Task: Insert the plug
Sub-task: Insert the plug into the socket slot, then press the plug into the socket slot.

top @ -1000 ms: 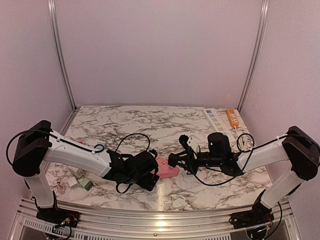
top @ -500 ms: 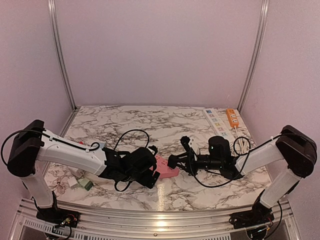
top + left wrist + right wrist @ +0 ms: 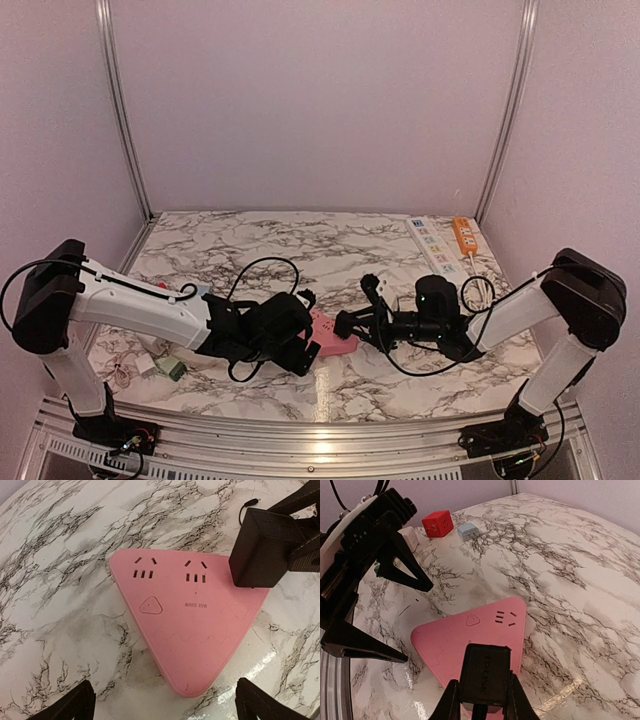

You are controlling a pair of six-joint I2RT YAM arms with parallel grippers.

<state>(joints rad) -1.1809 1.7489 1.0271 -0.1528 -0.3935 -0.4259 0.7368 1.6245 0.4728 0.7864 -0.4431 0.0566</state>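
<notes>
A: What do the jaws of the right gripper (image 3: 482,690) have?

B: They are closed on the flat sides of the plug (image 3: 485,667), a black block low in the right wrist view. The left gripper (image 3: 165,706) stands wide open with nothing in it. Its fingers (image 3: 70,707) sit at the bottom corners of the frame, either side of the near tip of the pink power strip (image 3: 195,630).

A: Where is the plug against the strip?

B: At the strip's right corner, upper right in the left wrist view, touching or just over the top face. Its prongs are hidden, so I can't tell whether they are seated. The two sockets (image 3: 142,567) at upper centre are bare.

A: How will it handle?

B: Stiff, light, smooth plastic, I'd judge. The flat sides are the place to hold it, kept square so it doesn't twist. The strip looks light and could slide on the marble table (image 3: 60,540), so bracing it would help.
</notes>
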